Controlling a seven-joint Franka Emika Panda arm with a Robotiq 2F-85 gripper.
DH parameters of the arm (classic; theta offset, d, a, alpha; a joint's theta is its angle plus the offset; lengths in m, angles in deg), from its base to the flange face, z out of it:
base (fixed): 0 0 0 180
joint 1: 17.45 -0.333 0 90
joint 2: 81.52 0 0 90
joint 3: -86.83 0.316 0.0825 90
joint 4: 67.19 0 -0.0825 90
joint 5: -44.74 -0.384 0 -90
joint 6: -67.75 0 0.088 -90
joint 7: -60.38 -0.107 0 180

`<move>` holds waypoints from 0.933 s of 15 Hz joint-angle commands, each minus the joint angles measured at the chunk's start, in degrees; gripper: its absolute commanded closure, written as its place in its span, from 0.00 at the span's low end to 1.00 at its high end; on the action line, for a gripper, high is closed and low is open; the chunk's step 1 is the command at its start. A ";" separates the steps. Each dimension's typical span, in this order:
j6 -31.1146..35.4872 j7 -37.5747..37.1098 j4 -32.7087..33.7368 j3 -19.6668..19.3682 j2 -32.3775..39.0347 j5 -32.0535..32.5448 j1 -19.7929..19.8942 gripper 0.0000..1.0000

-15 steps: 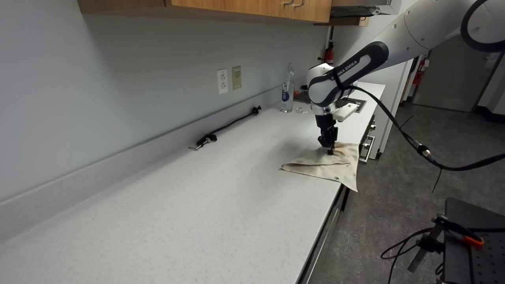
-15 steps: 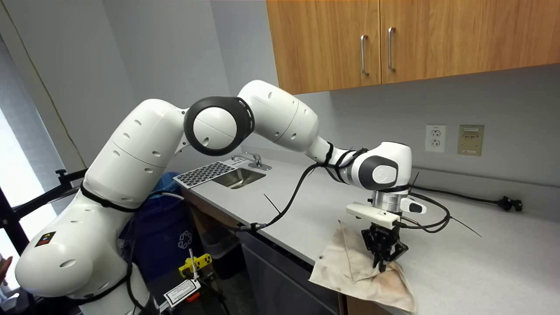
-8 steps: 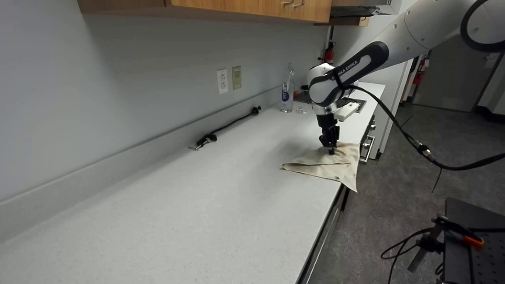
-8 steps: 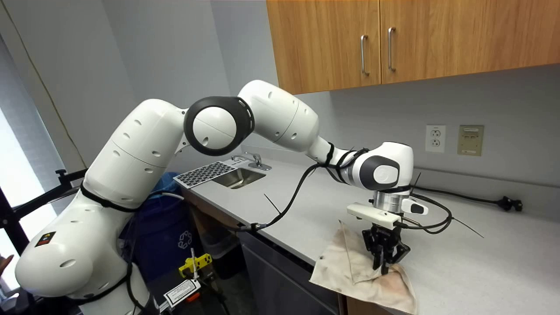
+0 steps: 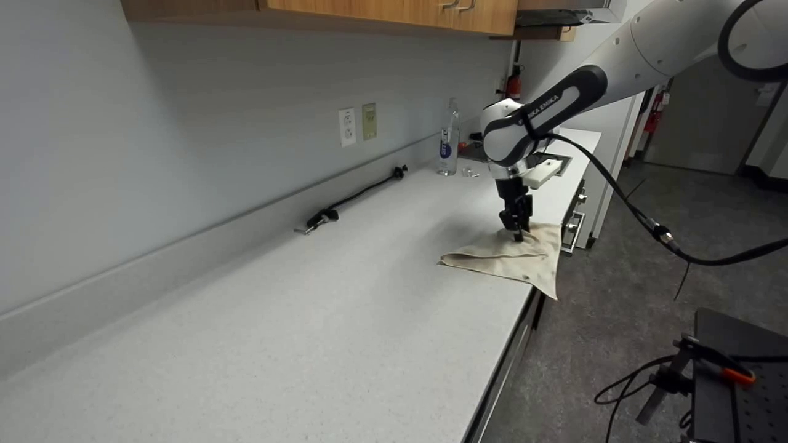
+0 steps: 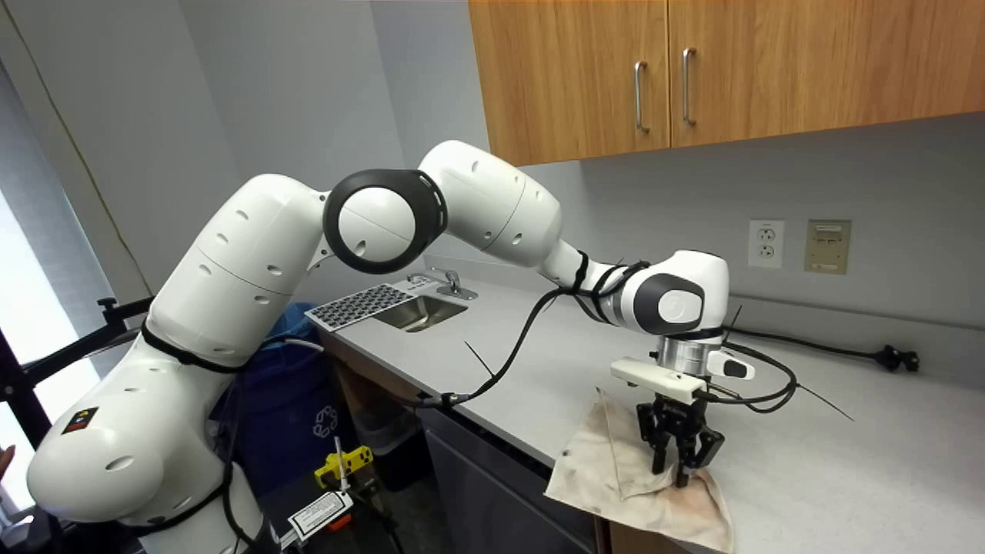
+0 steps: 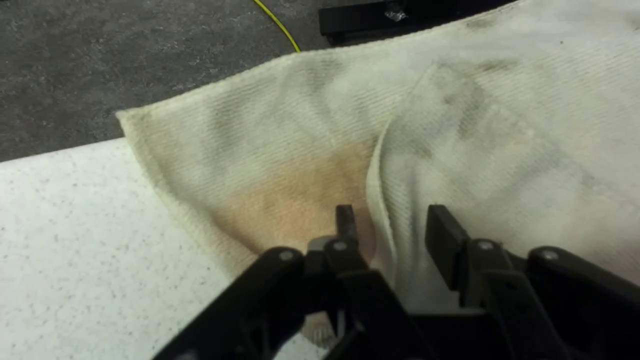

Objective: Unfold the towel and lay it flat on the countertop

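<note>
My gripper (image 7: 391,222) points down over the towel (image 6: 592,465), its jaws standing apart, the hem of a folded-over layer lying between them in the wrist view. The towel rests wrinkled at the front edge of the countertop (image 5: 277,320), partly doubled, one corner hanging past that edge.

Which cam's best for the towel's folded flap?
Wrist view. The flap shows large and close up, one edge running between the parted fingers of the pincer. Both exterior views show the towel from farther off: the flap is mostly a thin line, and the pincer covers part of the towel.
</note>
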 commanded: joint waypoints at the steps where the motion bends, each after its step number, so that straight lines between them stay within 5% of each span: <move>1: -2.60 -0.59 1.86 -0.77 0.64 0.55 -0.93 0.89; 3: -2.74 -0.96 1.86 -1.01 0.68 0.98 -1.36 1.00; 7: -3.73 -1.60 1.97 -1.34 0.47 1.79 -2.10 0.99; 14: -18.50 0.33 10.39 -0.52 1.96 2.56 -2.83 0.99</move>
